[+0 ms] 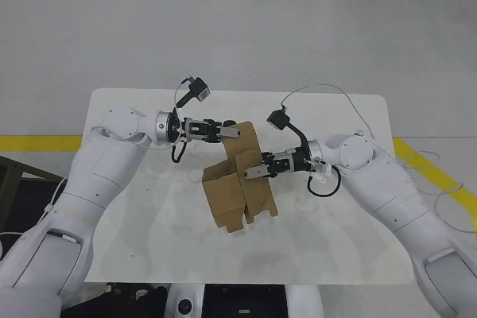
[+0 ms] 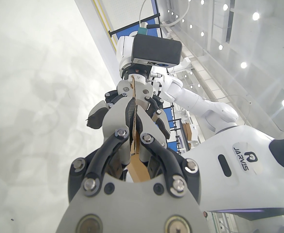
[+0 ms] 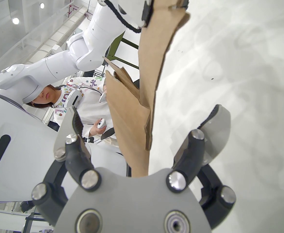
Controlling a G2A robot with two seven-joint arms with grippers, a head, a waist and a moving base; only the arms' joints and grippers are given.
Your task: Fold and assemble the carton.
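A brown cardboard carton [image 1: 238,184], partly folded with flaps sticking out, is held up over the white table [image 1: 143,238]. My left gripper [image 1: 229,131] is shut on the carton's far upper flap; its fingers [image 2: 117,112] pinch the thin cardboard edge [image 2: 133,90]. From the other side, my right gripper [image 1: 254,171] stands open at the carton's middle. Its two fingers [image 3: 71,120] are spread wide, and a carton panel [image 3: 154,49] runs edge-on between them without being clamped. The carton's lower half hangs toward the table's near side.
The table has bare surface on every side of the carton. A yellow floor line [image 1: 32,143] runs past the table's left and right ends. Cables [image 1: 342,95] loop above the right arm's wrist.
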